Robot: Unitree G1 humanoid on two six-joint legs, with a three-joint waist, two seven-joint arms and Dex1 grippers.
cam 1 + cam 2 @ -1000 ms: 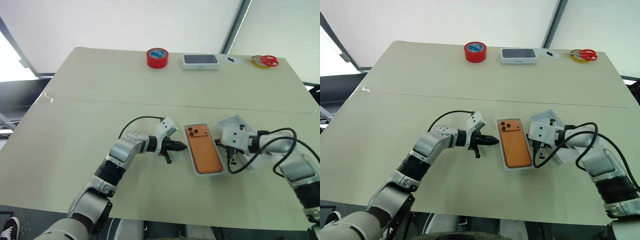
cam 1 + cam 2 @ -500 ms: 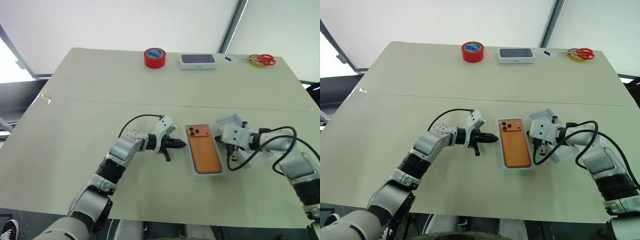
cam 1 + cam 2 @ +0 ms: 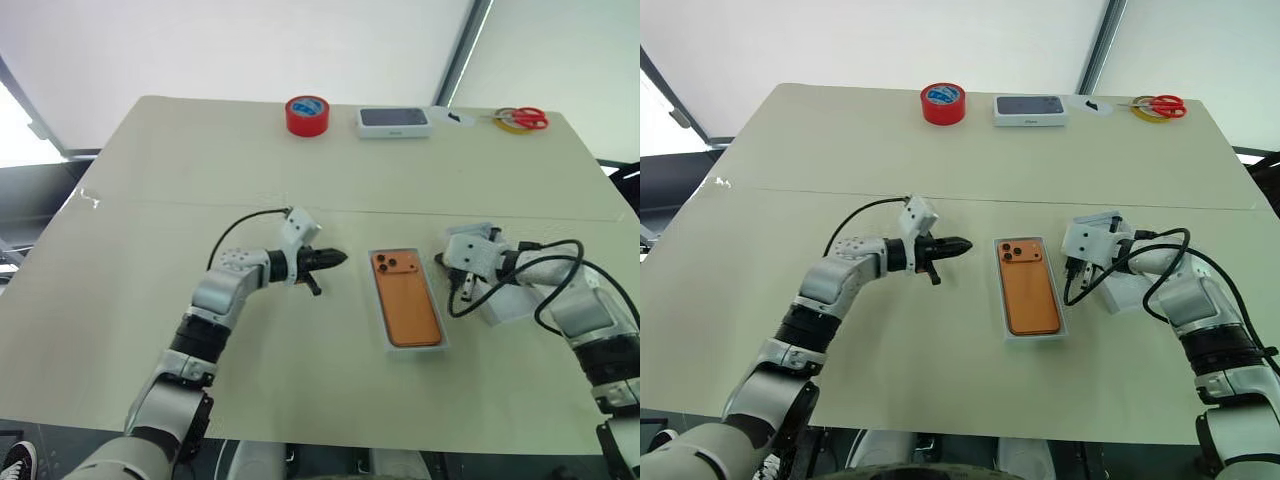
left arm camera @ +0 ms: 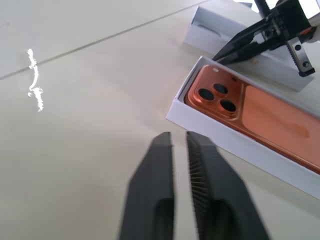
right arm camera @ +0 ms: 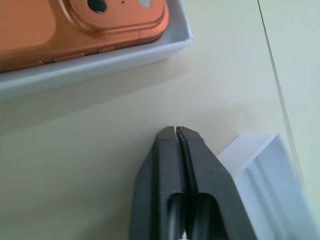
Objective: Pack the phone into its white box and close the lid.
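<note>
Phone lying in its white box, both grippers empty beside it.

The orange phone (image 3: 406,298) is sitting camera-side up inside the white box (image 3: 384,318) at mid-table. The left gripper (image 4: 180,142) is hovering near the box's left with a narrow gap showing between its fingers, gripping nothing. The right gripper (image 5: 176,131) is pressing its fingers together, empty, beside the lid (image 5: 272,177).

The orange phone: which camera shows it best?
The right eye view: the phone lies whole, camera side up, in the white box. The left eye view shows the same. The left wrist view shows its lens end close; the right wrist view catches one corner.
</note>
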